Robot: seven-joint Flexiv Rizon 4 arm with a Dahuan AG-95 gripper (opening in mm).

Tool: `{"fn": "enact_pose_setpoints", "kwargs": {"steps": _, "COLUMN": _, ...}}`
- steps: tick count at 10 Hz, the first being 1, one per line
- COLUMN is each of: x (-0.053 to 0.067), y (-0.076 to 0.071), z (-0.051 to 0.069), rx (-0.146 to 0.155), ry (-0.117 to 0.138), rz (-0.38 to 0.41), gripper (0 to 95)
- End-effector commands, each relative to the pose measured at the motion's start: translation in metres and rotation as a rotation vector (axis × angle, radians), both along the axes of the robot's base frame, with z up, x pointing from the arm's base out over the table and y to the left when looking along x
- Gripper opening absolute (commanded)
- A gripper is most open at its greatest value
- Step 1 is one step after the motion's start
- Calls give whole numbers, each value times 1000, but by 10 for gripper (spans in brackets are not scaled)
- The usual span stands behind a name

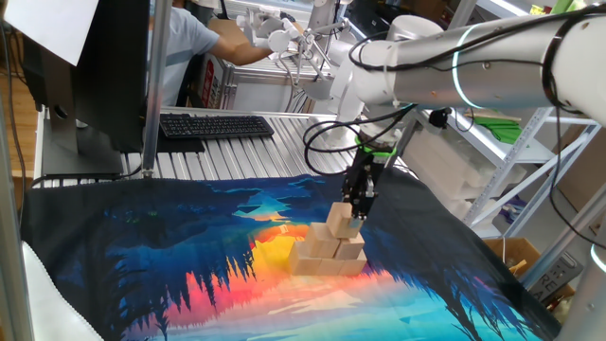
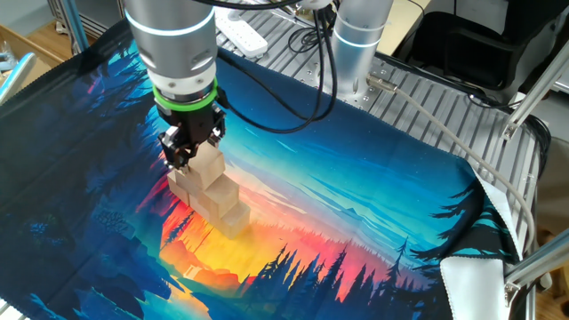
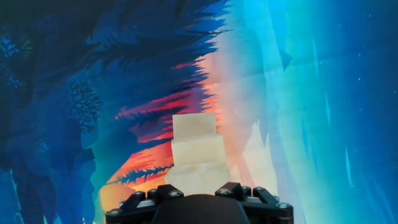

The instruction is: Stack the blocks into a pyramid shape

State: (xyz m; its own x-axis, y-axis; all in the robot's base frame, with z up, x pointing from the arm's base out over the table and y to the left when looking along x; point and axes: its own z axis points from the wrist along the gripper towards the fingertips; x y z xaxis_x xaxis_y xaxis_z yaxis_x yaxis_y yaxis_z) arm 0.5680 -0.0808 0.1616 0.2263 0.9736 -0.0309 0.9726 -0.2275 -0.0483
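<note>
1. The hand (image 1: 358,210) points straight down at the top block (image 1: 342,220) of the pyramid (image 1: 328,248). Its fingers seem to bracket that block at about block width, but whether they press it or have let go I cannot tell.
2. The blocks sit stacked near the middle of the cloth (image 1: 170,265): a bottom row, a shorter row on it, and one on top, all touching. In the hand view they show as pale steps (image 3: 195,149) just past the fingers.
3. Judged from this, the step in hand is seating the top block. To do it well, it should lie flat and centred over the seam of the two below before the fingers part; then the fingers should part evenly and the hand lift straight up, with no sideways drag, since loose wooden cubes slide easily.
4. The surface is a slatted metal bench (image 1: 246,152) under the printed forest-sunset cloth, whose wrinkles could tilt the base row.
5. Farther off lie a keyboard (image 1: 216,126) and monitor (image 1: 95,76); a person (image 1: 194,43) sits behind, with shelving (image 1: 516,133) to the side.
</note>
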Motion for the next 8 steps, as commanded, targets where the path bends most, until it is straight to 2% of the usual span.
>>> {"fn": "enact_pose_setpoints", "kwargs": {"steps": 1, "x": 0, "y": -1, "z": -2, "rx": 4, "ry": -5, "rz": 2, "gripper": 0}}
{"fn": "enact_pose_setpoints", "kwargs": {"steps": 8, "x": 0, "y": 1, "z": -4, "rx": 15, "ry": -10, "rz": 6, "gripper": 0}}
